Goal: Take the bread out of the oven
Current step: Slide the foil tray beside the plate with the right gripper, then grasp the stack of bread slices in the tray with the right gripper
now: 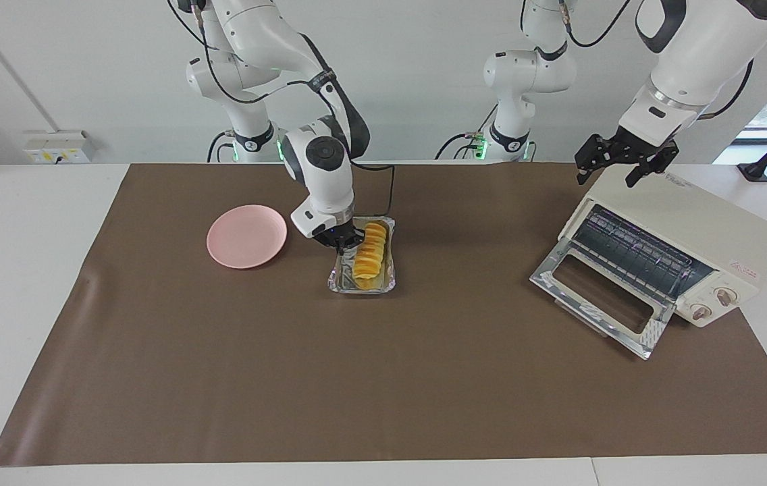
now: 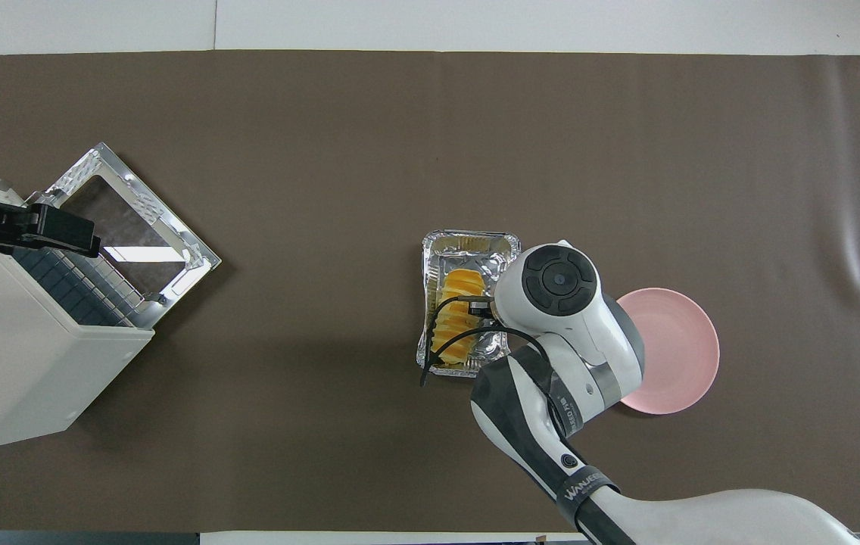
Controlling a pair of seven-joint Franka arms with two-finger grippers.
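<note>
The bread (image 1: 370, 255) is a ridged golden-yellow loaf lying in a crinkled silver foil tray (image 1: 363, 289) in the middle of the brown mat; it also shows in the overhead view (image 2: 460, 306). My right gripper (image 1: 345, 243) is down at the tray's rim on the pink plate's side, right beside the bread. The cream-white oven (image 1: 694, 223) stands at the left arm's end with its glass door (image 1: 596, 293) folded down open, and nothing shows on its wire rack. My left gripper (image 1: 605, 177) hangs open and empty just over the oven's top edge.
A pink plate (image 1: 246, 236) lies beside the tray toward the right arm's end, bare. In the overhead view the right arm's wrist (image 2: 559, 280) covers part of the foil tray (image 2: 468, 244) and the plate (image 2: 676, 356). The oven's knobs (image 1: 714, 302) face away from the robots.
</note>
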